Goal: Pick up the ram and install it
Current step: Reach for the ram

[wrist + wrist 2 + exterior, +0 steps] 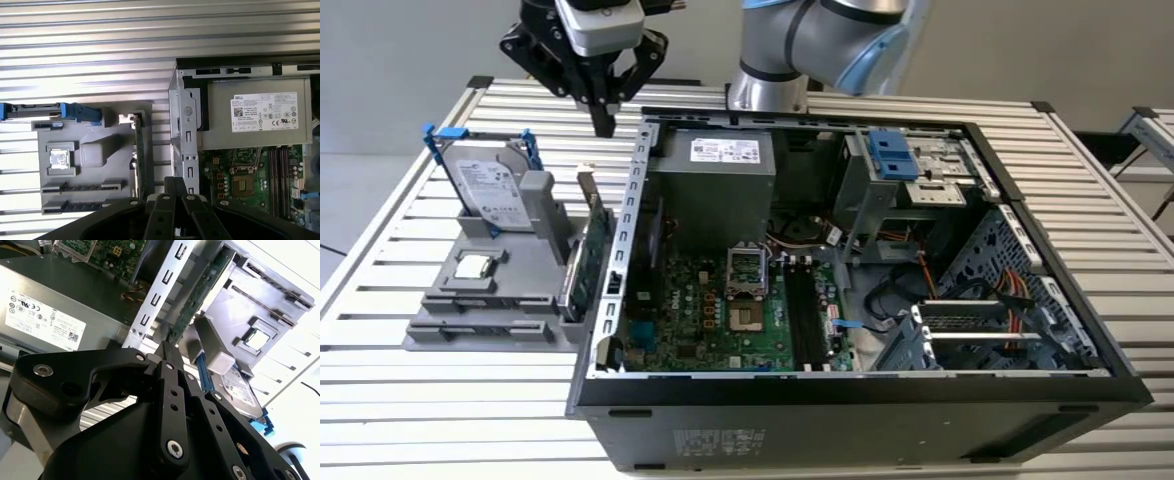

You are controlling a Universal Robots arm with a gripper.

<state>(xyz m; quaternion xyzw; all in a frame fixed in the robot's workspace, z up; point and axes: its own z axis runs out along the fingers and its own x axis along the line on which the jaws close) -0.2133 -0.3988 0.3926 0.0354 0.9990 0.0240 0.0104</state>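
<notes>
One arm (814,40) points down; closed pincer (603,122) hovers near computer case (854,420).

An open case (854,420) lies on the slatted worktop (454,400), motherboard (707,320) and power supply (714,190) exposed. Beside it, a grey holder (480,335) carries a hard drive (494,190) and green card (594,255).

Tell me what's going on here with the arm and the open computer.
The robot arm's black gripper hangs shut and empty above the slatted metal table, close to the grey plastic parts holder and a corner of the open black computer case. The slim dark ram stick appears to lie edge-on in the holder, untouched, though that is hard to confirm. The motherboard's long black slots look empty.
</notes>
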